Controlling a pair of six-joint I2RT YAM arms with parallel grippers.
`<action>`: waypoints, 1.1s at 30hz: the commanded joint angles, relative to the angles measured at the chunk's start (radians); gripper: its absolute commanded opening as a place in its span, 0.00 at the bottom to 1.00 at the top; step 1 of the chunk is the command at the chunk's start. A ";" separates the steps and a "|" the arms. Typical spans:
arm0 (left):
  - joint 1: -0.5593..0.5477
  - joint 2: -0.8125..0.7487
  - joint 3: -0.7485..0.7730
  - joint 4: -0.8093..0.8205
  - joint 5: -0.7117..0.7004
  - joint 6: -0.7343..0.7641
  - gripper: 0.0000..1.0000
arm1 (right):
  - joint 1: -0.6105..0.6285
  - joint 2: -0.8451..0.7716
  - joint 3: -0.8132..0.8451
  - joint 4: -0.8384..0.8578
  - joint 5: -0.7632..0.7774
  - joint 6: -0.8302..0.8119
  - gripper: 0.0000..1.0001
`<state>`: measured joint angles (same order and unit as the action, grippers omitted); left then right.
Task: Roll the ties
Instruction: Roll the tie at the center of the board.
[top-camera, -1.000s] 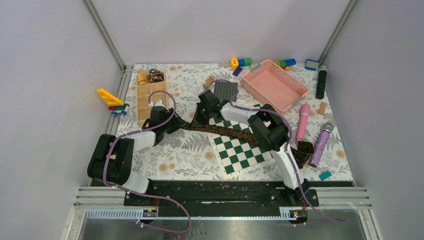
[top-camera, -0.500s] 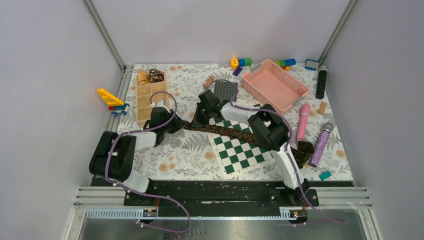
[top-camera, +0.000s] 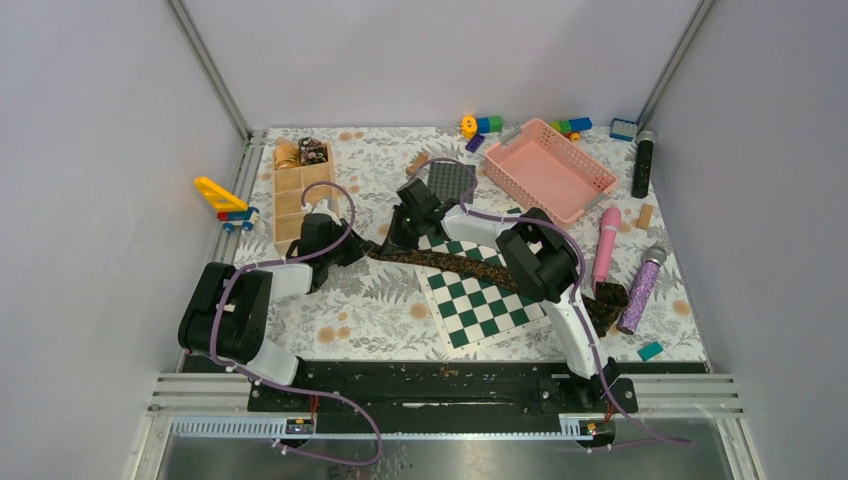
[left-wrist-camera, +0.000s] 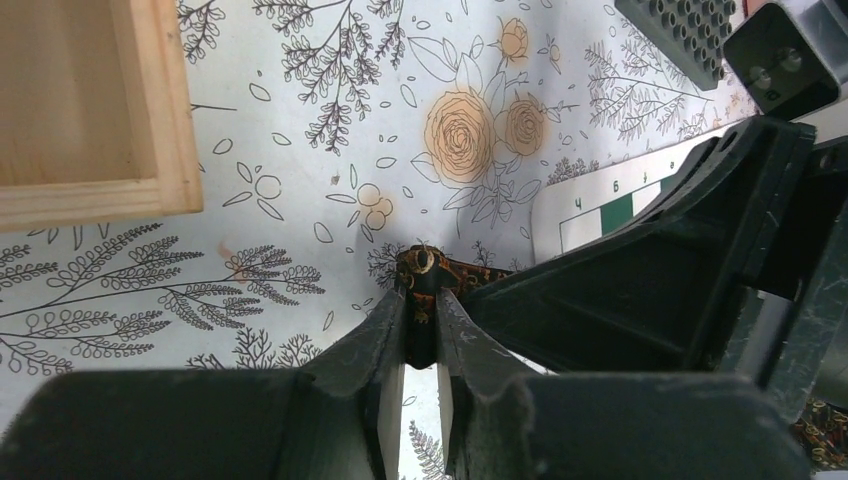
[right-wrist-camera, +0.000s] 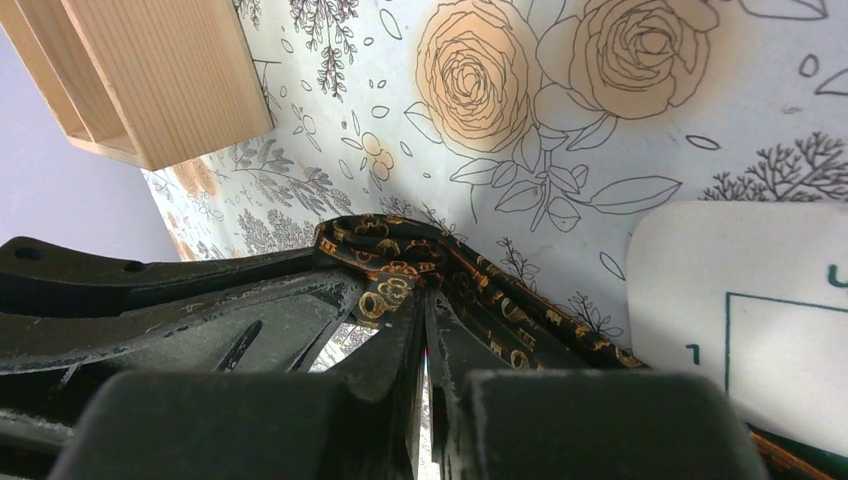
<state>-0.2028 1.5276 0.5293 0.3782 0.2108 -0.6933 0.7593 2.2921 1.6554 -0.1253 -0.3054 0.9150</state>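
The dark brown-black tie (top-camera: 455, 265) lies flat from the floral mat across the chessboard to the right. Its narrow left end is folded over and pinched by both grippers. My left gripper (top-camera: 358, 250) is shut on that end; the left wrist view shows the gripper (left-wrist-camera: 421, 305) with the tie's tip (left-wrist-camera: 425, 265) between the jaws. My right gripper (top-camera: 392, 243) is shut on the tie (right-wrist-camera: 400, 250) right beside it, jaws (right-wrist-camera: 425, 300) pressed together. Two small coils, golden-tan (top-camera: 287, 153) and dark with pale specks (top-camera: 313, 151), sit in the wooden organizer's far compartments.
The wooden organizer (top-camera: 300, 195) stands just behind the left gripper. The chessboard (top-camera: 480, 295) lies under the tie. A pink basket (top-camera: 590, 180), a black mesh square (top-camera: 450, 180), a black cylinder (top-camera: 643, 165), pink (top-camera: 606, 245) and purple (top-camera: 640, 290) microphones and toy bricks sit at the back and right.
The left arm's elbow has shifted slightly. Both grippers and the tie stay where they were.
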 joint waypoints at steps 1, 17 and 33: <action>0.003 -0.021 0.014 0.015 0.006 0.036 0.14 | -0.019 -0.111 -0.015 0.003 0.018 -0.036 0.09; -0.112 -0.080 0.108 -0.173 -0.187 0.136 0.13 | -0.126 -0.371 -0.333 0.072 0.054 -0.081 0.13; -0.264 -0.077 0.216 -0.352 -0.484 0.262 0.11 | -0.175 -0.550 -0.531 0.115 0.069 -0.100 0.13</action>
<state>-0.4393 1.4609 0.6819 0.0540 -0.1600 -0.4774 0.5934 1.8339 1.1408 -0.0463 -0.2691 0.8429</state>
